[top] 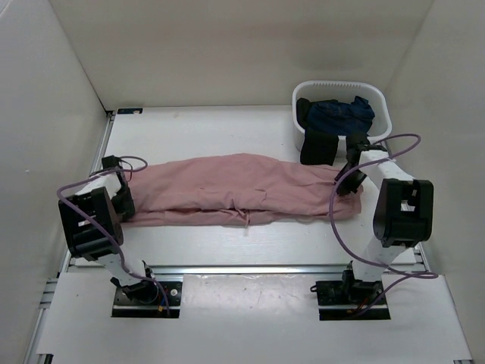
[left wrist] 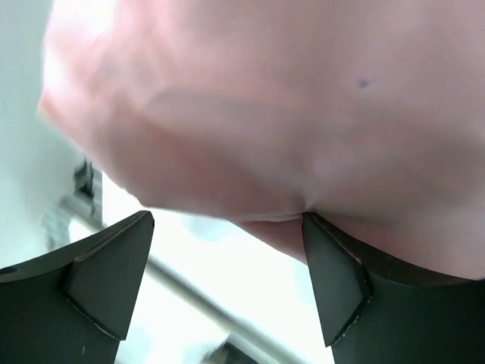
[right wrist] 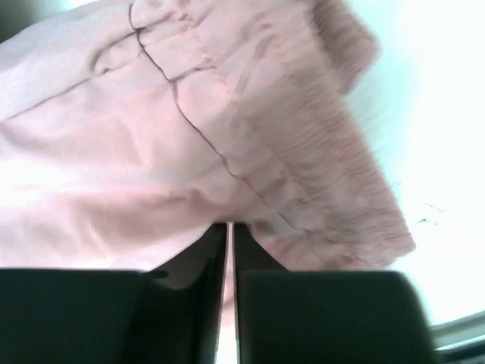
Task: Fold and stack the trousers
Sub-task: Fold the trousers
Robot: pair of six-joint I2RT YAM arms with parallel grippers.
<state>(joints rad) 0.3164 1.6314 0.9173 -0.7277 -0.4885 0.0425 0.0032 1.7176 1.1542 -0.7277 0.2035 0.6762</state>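
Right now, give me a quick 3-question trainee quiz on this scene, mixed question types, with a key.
1. True or false: the left gripper is open, with the trousers at its fingertips.
2. Where does the navy garment lie? A) in the white basket B) spread on the trousers C) beside the left arm's base
3. Fill in: the right gripper is shut on the trousers' gathered ___.

Key: 1 true; 2 A; 3 waistband.
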